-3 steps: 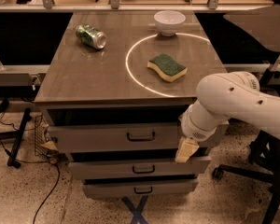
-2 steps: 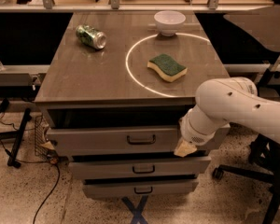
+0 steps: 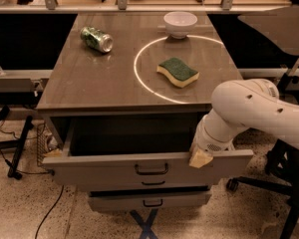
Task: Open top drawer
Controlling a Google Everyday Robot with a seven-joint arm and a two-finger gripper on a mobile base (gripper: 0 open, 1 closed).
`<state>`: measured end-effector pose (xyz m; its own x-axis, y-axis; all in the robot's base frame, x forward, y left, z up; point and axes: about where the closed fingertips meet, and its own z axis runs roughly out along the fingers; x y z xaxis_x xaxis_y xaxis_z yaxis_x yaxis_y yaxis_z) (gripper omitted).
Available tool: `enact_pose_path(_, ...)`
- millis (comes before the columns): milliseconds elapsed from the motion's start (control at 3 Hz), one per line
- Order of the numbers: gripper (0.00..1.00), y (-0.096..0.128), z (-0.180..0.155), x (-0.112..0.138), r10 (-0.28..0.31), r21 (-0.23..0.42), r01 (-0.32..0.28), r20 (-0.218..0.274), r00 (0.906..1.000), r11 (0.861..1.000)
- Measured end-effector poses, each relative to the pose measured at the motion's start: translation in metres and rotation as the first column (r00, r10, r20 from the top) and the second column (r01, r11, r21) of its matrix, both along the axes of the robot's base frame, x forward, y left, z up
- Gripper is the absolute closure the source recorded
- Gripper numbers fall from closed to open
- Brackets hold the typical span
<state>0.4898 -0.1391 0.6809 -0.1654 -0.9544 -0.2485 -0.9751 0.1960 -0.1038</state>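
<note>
White arm [image 3: 249, 108] in from right, bent down-left; jaws low, ctr-right of view.

Dim, warm overhead light; soft glare on table top [image 3: 84, 78], strongest around white ring [image 3: 135, 66]. Deep shadow inside open top drawer [image 3: 114, 169], below table top and across background; floor murky. Gripper [image 3: 200, 158] at right end of drawer's front edge lit pale above, shaded beneath.

Wooden bench [image 3: 79, 83] carries green can [image 3: 96, 39] left, green sponge [image 3: 177, 72] right, white bowl [image 3: 180, 23] behind; tool [image 3: 200, 158] at wide grey top drawer [image 3: 114, 171] front rim, right end.
</note>
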Motion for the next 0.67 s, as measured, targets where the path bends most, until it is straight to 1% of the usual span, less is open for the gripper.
enact_pose_path(333, 0.97, -0.005, 0.0, -0.008, -0.008, -0.007, 0.008, -0.012, 0.9999, 1.0)
enact_pose_path(667, 0.83, -0.024, 0.002, -0.041, -0.045, -0.039, 0.042, -0.06, 0.9972, 0.998)
